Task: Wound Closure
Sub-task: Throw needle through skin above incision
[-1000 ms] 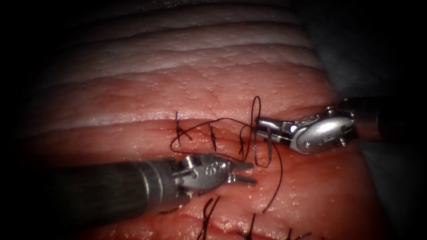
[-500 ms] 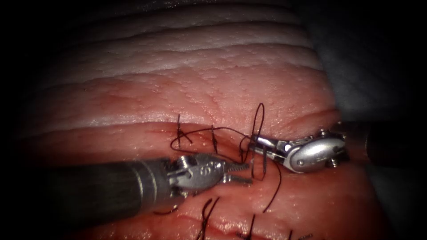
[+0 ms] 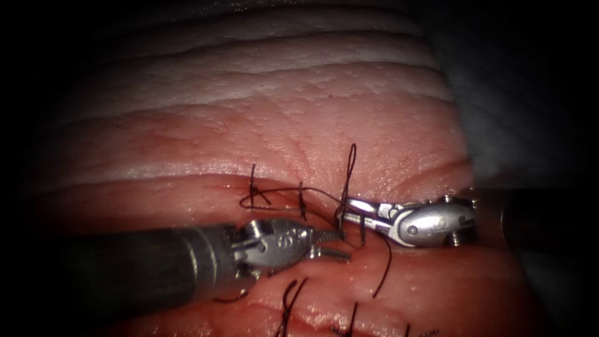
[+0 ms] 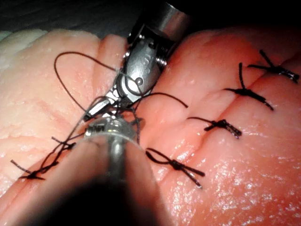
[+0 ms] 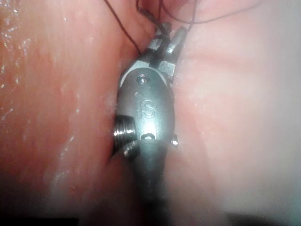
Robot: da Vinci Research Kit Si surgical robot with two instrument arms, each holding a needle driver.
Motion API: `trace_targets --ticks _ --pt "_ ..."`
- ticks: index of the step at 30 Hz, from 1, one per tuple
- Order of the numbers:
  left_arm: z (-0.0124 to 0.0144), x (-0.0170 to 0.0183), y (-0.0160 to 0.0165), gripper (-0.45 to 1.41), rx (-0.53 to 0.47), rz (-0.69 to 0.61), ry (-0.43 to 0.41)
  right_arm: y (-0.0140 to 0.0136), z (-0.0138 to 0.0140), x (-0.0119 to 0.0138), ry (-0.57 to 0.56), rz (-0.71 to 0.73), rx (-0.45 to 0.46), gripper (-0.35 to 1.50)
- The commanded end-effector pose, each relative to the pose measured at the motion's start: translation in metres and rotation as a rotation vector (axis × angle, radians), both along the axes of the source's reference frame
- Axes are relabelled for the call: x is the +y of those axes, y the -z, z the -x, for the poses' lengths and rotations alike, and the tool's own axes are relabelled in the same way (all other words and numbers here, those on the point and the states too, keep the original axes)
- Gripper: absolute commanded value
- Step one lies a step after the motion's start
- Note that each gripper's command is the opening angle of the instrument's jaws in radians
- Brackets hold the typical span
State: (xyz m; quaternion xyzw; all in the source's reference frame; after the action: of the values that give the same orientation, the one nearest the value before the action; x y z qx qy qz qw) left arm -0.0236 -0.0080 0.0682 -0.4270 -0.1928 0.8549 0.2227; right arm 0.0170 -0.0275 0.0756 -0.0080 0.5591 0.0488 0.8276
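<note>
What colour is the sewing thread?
The thread is dark, nearly black, clearest in the left wrist view.

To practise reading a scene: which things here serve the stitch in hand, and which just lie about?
In use: left tool, open; right tool, open, thread looped round it; cut; tissue.
Lying about: the nearer row of tied stitches.

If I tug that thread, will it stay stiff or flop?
Probably floppy: the thread curls in loose loops over the tissue. Likely light, since its free tail drapes and follows the surface. It may slip, as the tissue glistens wet.
</note>
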Motion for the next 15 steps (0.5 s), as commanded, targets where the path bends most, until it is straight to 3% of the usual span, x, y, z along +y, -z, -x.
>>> trace_targets --ticks 1,9,15 --pt "0.0006 0.0 -0.0006 -0.05 0.0 0.001 0.0 -0.0011 -0.0006 -0.0006 0.004 -0.03 0.005 -0.35" --pt "0.0004 -0.0001 -0.0006 -0.05 -0.001 0.002 -0.002 -0.0012 -0.0003 -0.0015 0.008 -0.18 0.006 -0.35" --pt "0.0004 -0.0001 -0.0006 -0.05 -0.001 0.002 -0.002 -0.0008 0.0006 -0.0021 0.025 -0.186 0.013 -0.35"
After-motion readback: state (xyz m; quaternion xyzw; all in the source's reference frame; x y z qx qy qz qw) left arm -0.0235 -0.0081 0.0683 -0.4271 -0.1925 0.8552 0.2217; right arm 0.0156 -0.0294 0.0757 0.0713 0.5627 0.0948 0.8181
